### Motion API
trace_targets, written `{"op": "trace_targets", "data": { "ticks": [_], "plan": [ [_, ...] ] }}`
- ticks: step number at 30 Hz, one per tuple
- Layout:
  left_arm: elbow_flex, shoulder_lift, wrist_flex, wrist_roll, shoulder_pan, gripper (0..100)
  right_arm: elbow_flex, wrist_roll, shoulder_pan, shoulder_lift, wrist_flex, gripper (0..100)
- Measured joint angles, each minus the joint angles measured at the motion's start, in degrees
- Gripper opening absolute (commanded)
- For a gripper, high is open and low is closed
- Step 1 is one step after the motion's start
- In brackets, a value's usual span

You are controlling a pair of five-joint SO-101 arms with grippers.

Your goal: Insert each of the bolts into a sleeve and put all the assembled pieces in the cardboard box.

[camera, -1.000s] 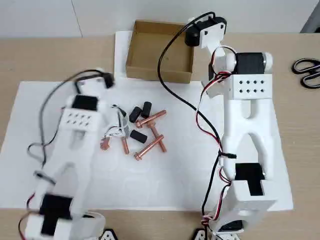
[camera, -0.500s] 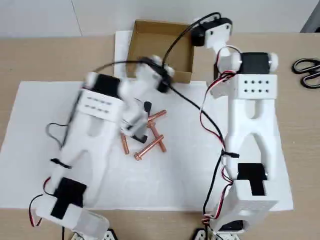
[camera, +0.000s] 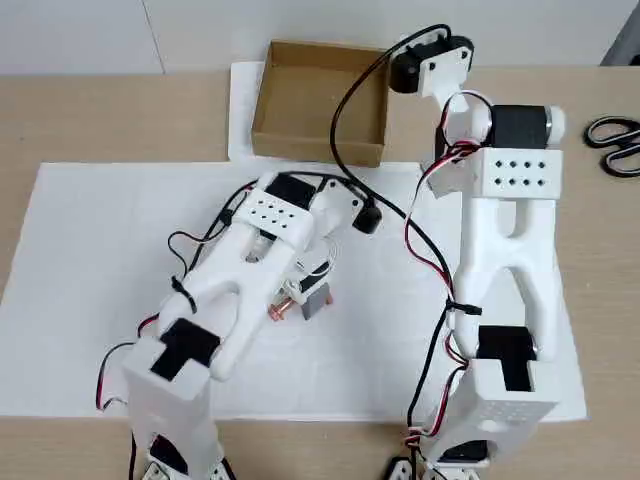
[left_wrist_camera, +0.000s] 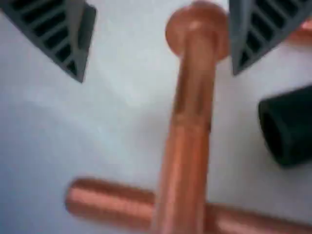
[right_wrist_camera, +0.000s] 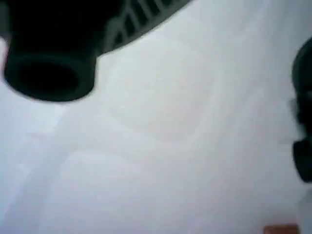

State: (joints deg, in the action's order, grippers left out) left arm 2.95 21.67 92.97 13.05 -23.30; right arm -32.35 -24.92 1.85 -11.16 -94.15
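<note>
- Step in hand: picking up a bolt, the start of one bolt-and-sleeve assembly. Nothing looks assembled yet.
- My left gripper (left_wrist_camera: 157, 73) is spread wide and holds nothing. It hangs low over the pile on the white sheet (camera: 100, 260).
- The bolt (left_wrist_camera: 190, 126) lies between my fingers, with its head close to one fingertip (left_wrist_camera: 243, 39) and well apart from the other. I'm off centre.
- This bolt's shank runs across a second bolt (left_wrist_camera: 107, 200), apparently resting on top of it.
- A loose sleeve (left_wrist_camera: 285, 129) lies just beside the shank, outside my fingers.
- My right gripper (right_wrist_camera: 83, 24) looks clenched on a held sleeve (right_wrist_camera: 48, 73), whose open bore faces the camera. I can't see the far finger, so that is a judgement.
- In the high view my right arm is up beside the cardboard box (camera: 315, 148). What I can see of the box floor is bare.
- Next for the left: shift sideways so the shank sits midway between my fingers, come down and close just under the head.
- Lift straight up. The crossed bolt may roll or drag along, and the loose sleeve could get nudged.
- After that: bring the bolt tip to the held sleeve's bore, line up the axes and push in.
- The finished piece then goes into the box.
</note>
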Motion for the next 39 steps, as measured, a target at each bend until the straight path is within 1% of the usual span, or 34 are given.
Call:
{"op": "trace_targets", "data": {
  "ticks": [1,3,4,6,10,15,18,22,26,29,31,36,39],
  "plan": [
    [0.00,1.05,-0.79,-0.18,0.00,18,0.00,0.00,0.00,0.00,0.00,1.2],
    [0.00,2.90,-2.29,0.00,0.00,15,0.00,0.00,-0.18,0.00,0.00,1.2],
    [0.00,3.96,-3.08,-0.18,0.09,11,0.00,0.00,-0.18,0.00,0.00,1.2],
    [0.00,5.45,-3.78,0.00,-0.09,0,0.00,0.00,-0.35,0.00,0.00,1.2],
    [0.09,6.15,-3.60,-0.26,-0.62,1,0.00,0.00,-0.35,0.00,0.00,1.2],
    [1.49,3.60,0.88,-0.53,0.44,1,0.00,0.00,-0.35,0.00,0.00,1.2],
    [3.25,-2.11,5.01,-0.44,0.00,1,0.00,0.00,-0.35,0.00,0.00,1.2],
    [3.08,-11.43,5.98,-1.49,0.44,1,0.00,0.00,-0.44,0.00,0.00,1.2],
    [-0.70,-18.90,6.42,-3.16,1.05,1,0.00,0.00,-0.35,0.00,0.00,1.2],
    [-3.52,-22.07,6.42,-4.48,5.10,1,0.00,0.00,-0.44,0.00,0.00,1.2],
    [-4.57,-23.30,6.59,-4.92,9.58,1,0.00,0.00,-0.44,0.00,0.00,1.2],
    [-5.01,-24.35,6.42,-5.19,24.97,1,0.00,0.00,-0.44,0.00,0.00,1.2],
    [-5.01,-24.35,6.42,-3.60,33.32,1,0.00,0.00,-0.44,0.00,0.00,1.2]
  ]
}}
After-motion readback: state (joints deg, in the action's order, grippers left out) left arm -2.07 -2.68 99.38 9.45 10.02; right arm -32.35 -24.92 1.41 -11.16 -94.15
